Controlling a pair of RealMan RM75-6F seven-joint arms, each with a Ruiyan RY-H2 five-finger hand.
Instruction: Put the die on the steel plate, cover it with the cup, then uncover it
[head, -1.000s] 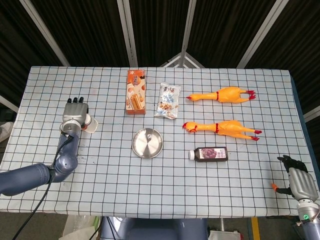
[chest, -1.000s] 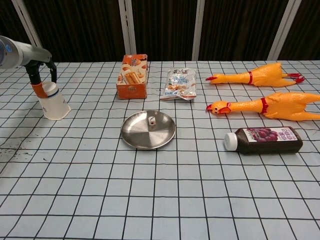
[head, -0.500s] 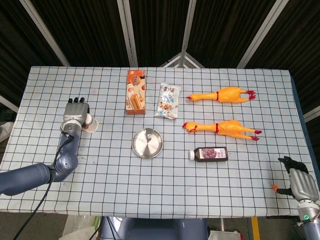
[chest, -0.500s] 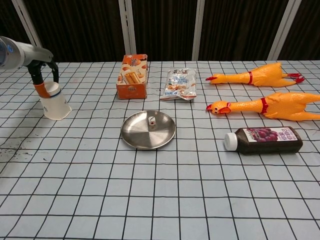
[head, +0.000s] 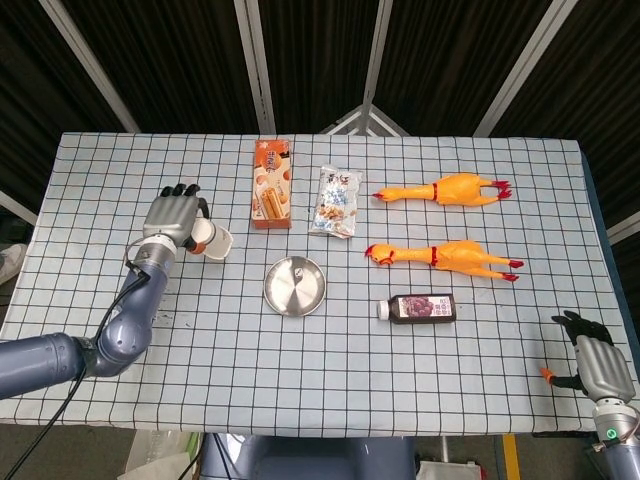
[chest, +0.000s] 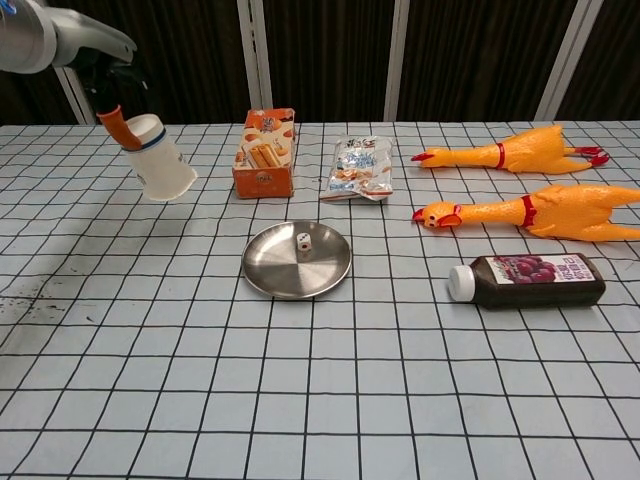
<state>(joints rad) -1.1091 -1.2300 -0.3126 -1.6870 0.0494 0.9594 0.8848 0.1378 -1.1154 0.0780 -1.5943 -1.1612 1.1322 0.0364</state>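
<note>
— Where was the die (chest: 301, 239)?

— On the steel plate (chest: 270, 277), just behind its centre, uncovered. Step 1 of 3 looked complete.

— And the cup (chest: 159, 159)?

— My left hand (head: 174, 217) held it by its base, mouth tilted down towards the plate. Half a second before, it stood mouth-down on the table (chest: 320, 400) at the far left. Now it was lifted clear and carried right, near the biscuit box (chest: 266, 151) but still well apart from the plate.

— Meaning?

— I judged the covering step under way, not done.

— Your right hand (head: 597, 360)?

— At the table's near right corner, holding nothing. Whether its fingers were spread or curled, I could not tell.
</note>
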